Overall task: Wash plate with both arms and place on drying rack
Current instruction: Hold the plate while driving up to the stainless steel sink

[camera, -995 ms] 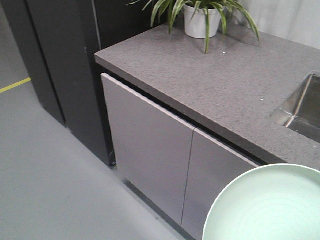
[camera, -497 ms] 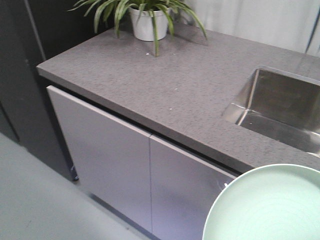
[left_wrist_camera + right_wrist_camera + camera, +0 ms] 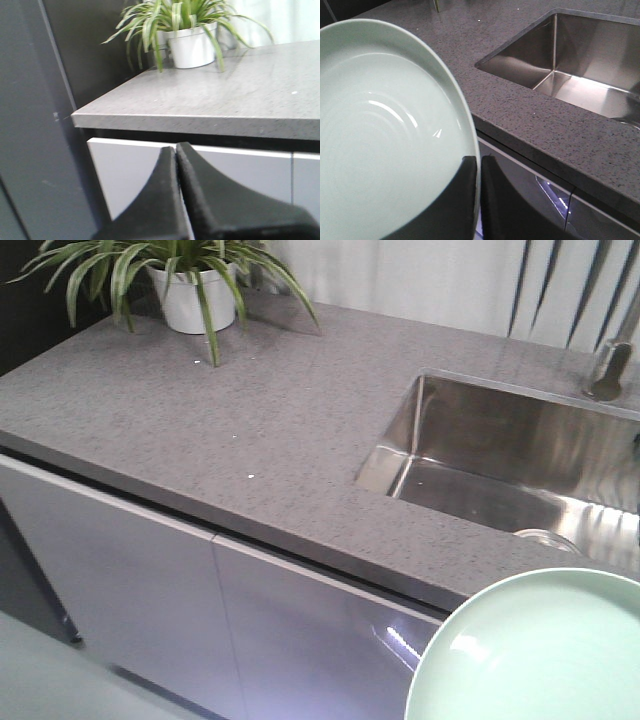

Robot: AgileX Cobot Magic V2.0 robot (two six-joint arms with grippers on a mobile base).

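The pale mint-green plate fills the lower right corner of the front view, held in the air in front of the counter. In the right wrist view my right gripper is shut on the rim of the plate, one black finger on each face. My left gripper is shut with nothing between its fingers, level with the cabinet door below the counter edge. The drying rack is out of view. The arms themselves do not show beyond the fingers.
A grey speckled counter holds a steel sink at the right, with a round drain and a tap base. A potted plant stands at the back left. Grey cabinet doors lie below.
The whole view has swung to the right along the counter: the sink has come mostly into sight and the plant has shifted left. The plate stays in the same corner of the front view.
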